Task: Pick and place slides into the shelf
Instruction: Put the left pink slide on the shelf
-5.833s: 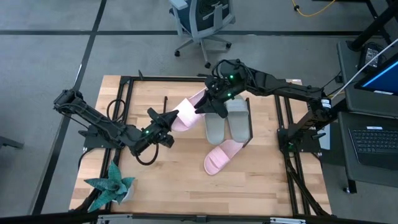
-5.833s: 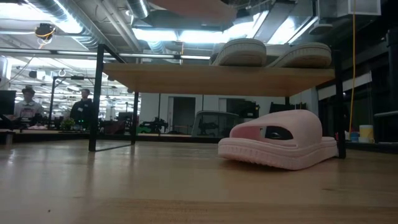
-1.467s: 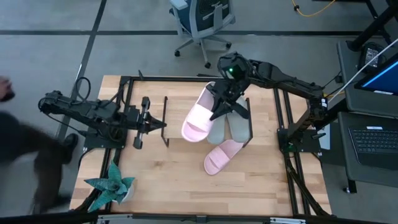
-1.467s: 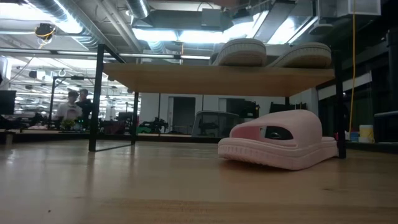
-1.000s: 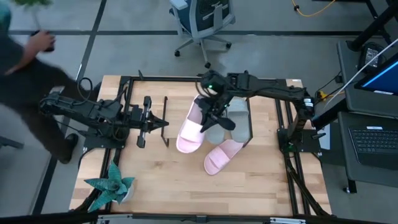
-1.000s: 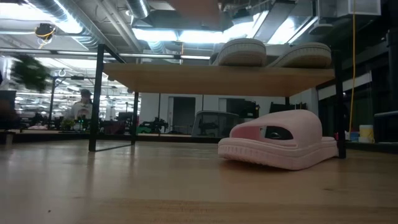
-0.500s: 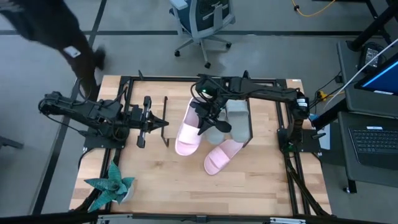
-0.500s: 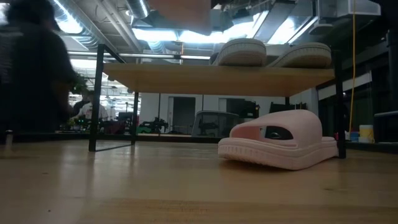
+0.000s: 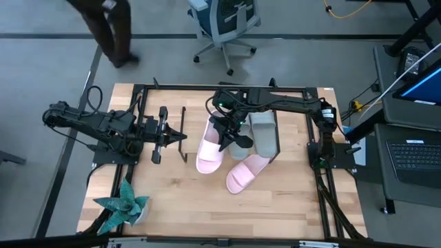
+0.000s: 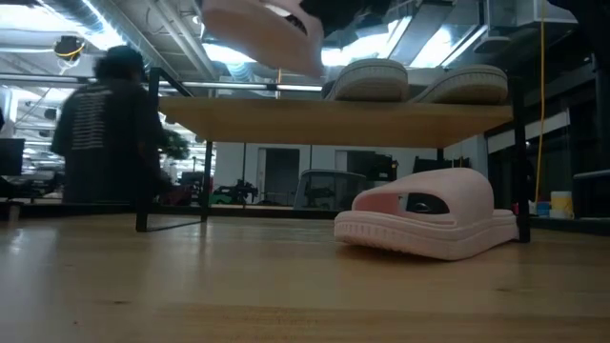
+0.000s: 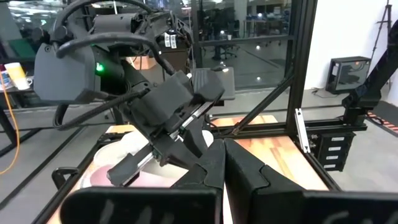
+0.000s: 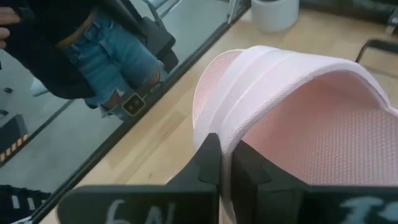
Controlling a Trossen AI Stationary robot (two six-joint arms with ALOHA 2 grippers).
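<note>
- We see the right gripper (image 9: 225, 133) clamped on a pink slide (image 9: 209, 146), held above the shelf (image 9: 270, 153).
- Two grey-green slides (image 9: 262, 134) sit on the shelf beside it.
- Another pink slide (image 9: 245, 173) lies on the tabletop.
- The left gripper (image 9: 157, 135) waits closed; a plant (image 9: 122, 207) sits nearby.

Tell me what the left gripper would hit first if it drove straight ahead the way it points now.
Probably the pink slide held by the right gripper. The left gripper, shut, points across the table at it; the shelf's thin end frame may come first, since height is unclear from above.
</note>
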